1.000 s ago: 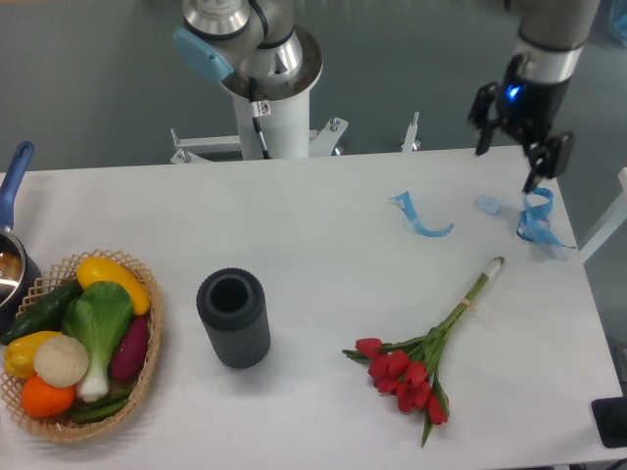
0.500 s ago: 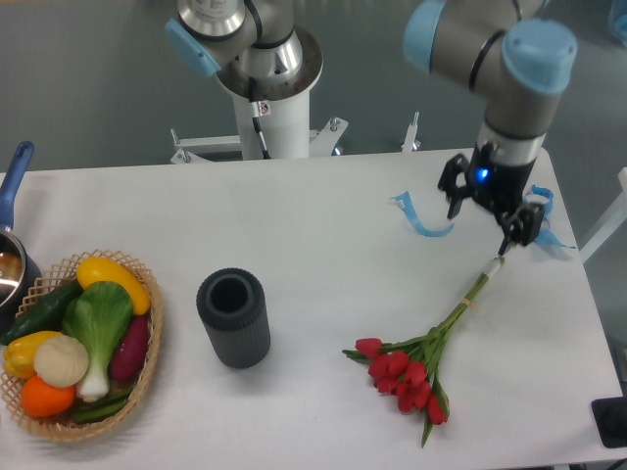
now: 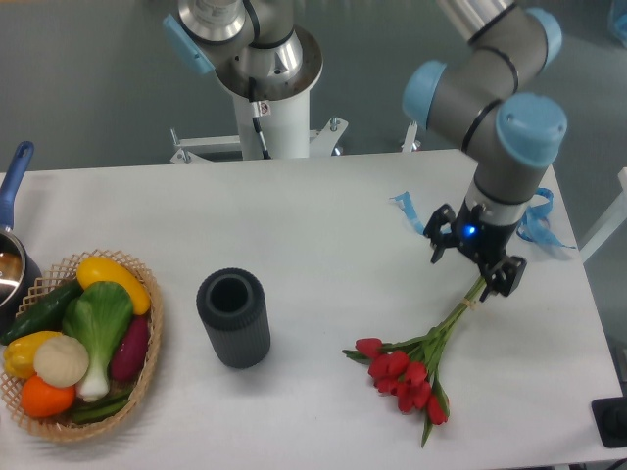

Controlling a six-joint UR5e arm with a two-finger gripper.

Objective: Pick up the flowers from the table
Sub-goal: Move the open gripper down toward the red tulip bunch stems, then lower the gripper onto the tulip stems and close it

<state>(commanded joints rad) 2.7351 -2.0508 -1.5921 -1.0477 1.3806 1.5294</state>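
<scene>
Gripper (image 3: 470, 263) hangs over the upper end of the stems, its two dark fingers spread wide with nothing between them. Whether the fingertips touch the table (image 3: 313, 206) cannot be told from this angle.

The flowers (image 3: 416, 360) lie flat on the table, below the gripper and slightly left of it — red blooms bunched at the near end, thin green stems running up and right toward the gripper. The top of the stems passes under the gripper body and is hidden; the tie is visible.

Blue ribbon scraps (image 3: 538, 219) sit right of the gripper and a little farther back, partly covered by the wrist; another scrap (image 3: 401, 203) shows just left of it, cut off by the arm.

Far left of the gripper stands a dark ribbed cylinder (image 3: 233, 318), upright, open top. Beyond that — a wicker basket (image 3: 147, 343) of vegetables at the table's left edge, and a pot with a blue handle (image 3: 12, 181), cropped by the frame.
</scene>
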